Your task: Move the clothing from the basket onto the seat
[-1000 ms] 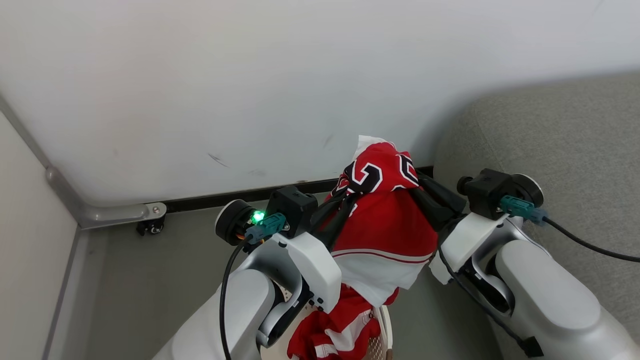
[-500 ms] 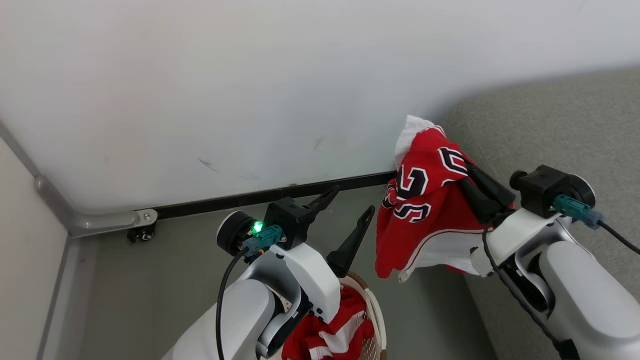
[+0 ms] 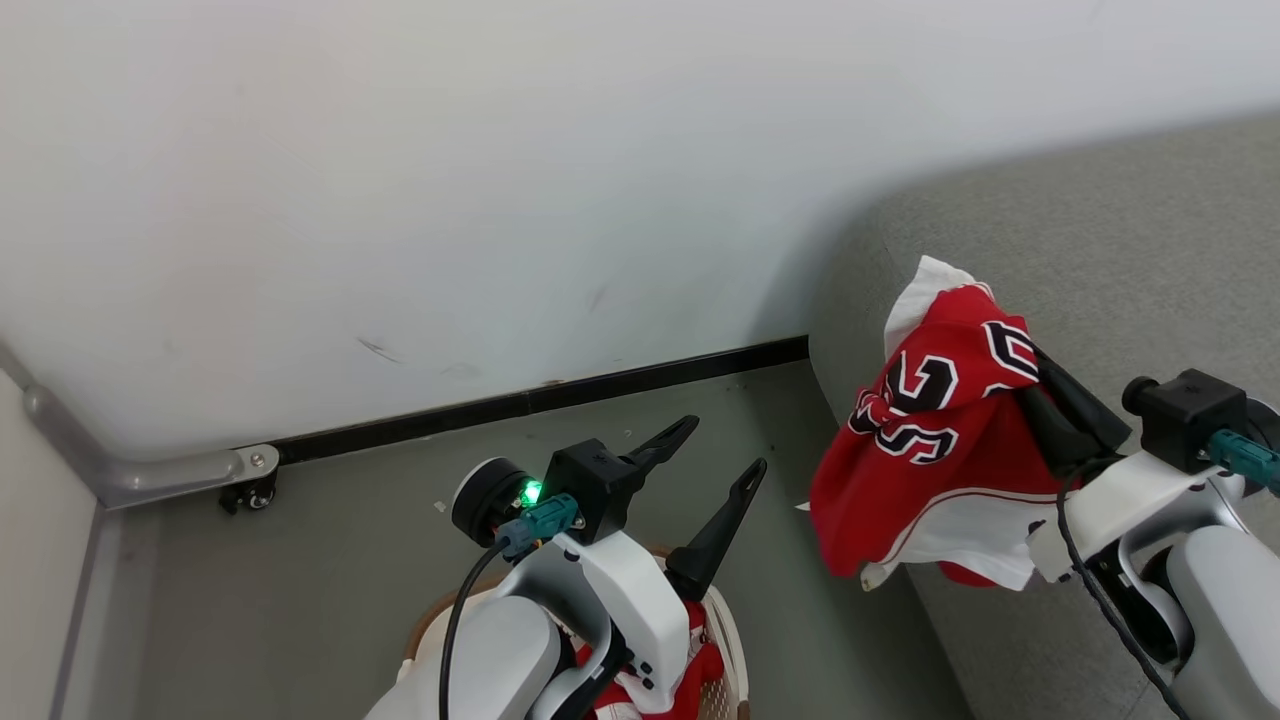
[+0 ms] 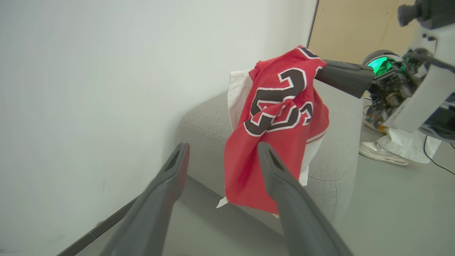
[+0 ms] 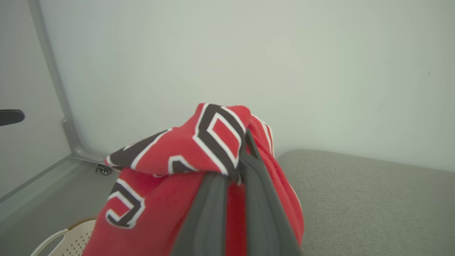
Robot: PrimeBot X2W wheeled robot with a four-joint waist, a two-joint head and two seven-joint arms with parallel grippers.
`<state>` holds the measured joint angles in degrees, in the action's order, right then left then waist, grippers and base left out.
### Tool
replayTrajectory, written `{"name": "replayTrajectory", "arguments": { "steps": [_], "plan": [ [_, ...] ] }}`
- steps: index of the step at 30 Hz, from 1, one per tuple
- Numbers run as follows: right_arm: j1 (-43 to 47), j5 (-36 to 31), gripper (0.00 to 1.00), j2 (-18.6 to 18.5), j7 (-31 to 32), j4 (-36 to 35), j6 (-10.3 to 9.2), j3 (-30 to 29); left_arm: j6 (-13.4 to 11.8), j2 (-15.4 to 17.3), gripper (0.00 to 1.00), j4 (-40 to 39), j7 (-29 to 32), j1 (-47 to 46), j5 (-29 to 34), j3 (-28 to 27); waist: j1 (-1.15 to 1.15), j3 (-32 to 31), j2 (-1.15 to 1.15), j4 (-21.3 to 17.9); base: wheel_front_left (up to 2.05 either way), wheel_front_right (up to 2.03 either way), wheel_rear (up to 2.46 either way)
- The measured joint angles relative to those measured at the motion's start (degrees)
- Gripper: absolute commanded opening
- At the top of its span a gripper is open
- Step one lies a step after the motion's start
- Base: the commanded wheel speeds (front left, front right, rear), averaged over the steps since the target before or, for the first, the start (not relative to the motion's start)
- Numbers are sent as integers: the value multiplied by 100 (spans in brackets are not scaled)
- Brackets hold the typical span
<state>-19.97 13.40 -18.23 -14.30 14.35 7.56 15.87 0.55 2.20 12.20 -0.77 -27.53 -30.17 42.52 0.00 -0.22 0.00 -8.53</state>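
Observation:
My right gripper (image 3: 1040, 375) is shut on a red jersey (image 3: 930, 470) with black numerals and white trim. The jersey hangs bunched in the air over the near corner of the grey seat (image 3: 1100, 230). In the right wrist view the gripper (image 5: 234, 160) has its fingers pressed into the jersey (image 5: 185, 149). My left gripper (image 3: 725, 447) stands open and empty above the cream basket (image 3: 728, 640), left of the jersey. A second red garment (image 3: 695, 668) lies in the basket, mostly hidden by my left arm. From the left wrist, the jersey (image 4: 280, 117) hangs beyond the open left gripper (image 4: 222, 153).
A white wall with a black baseboard (image 3: 520, 405) runs behind. A grey metal bracket with a small caster (image 3: 245, 490) sits at the left. Grey floor lies between basket and seat. A person's white shoe (image 4: 378, 153) stands beyond the seat (image 4: 206, 124).
My left gripper opened and let go of the jersey. My right arm carried the jersey rightward to the seat's corner. The head view turned to the right as well.

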Motion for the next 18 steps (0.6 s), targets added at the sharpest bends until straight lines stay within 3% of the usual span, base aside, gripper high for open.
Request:
{"name": "replayTrajectory", "arguments": {
  "steps": [18],
  "plan": [
    [695,-113,0,-43,1,-438,0,-579,70,7,100,8,-245,70,-121,285,0,-48,0,-575,0,0,0]
  ]
}}
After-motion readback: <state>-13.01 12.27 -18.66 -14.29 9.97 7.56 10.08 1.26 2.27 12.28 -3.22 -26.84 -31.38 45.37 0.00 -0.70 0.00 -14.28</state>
